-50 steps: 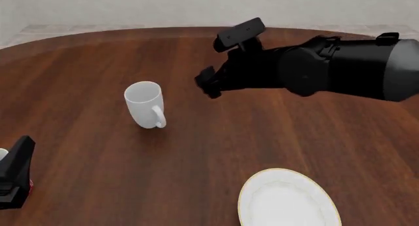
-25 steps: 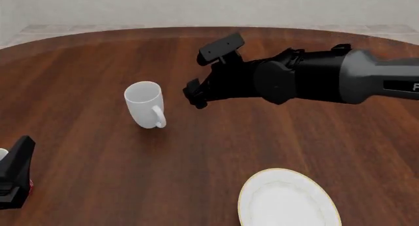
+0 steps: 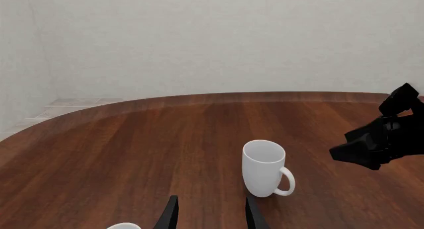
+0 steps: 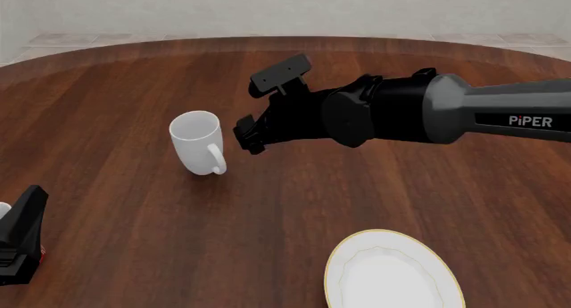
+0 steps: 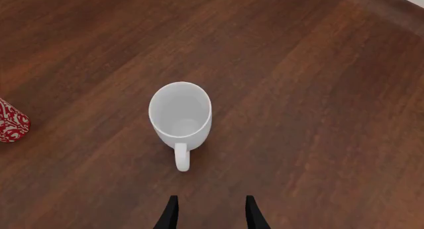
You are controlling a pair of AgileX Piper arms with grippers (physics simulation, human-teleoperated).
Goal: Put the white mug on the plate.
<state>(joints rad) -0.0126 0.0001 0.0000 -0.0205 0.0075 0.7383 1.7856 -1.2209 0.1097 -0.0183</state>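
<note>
the plate (image 4: pixel 392 271) lies flat on the wooden table (image 4: pixel 125 241) at the near edge, well apart from the white mug (image 4: pixel 198 143) and on the right arm's side of it. the left gripper (image 3: pixel 210 218) sits low at the near left, nearer than the mug, its two fingers spread with nothing between them (only a black part of it shows in the front view). the mug stands upright and empty on the bare table, handle turned toward the near side. just beside the mug, on the right, hovers the right gripper (image 4: pixel 249 135), apart from the mug, fingers (image 5: pixel 171 214) spread around nothing. a red-and-white patterned object (image 5: pixel 12 121) stands left of the mug.
</note>
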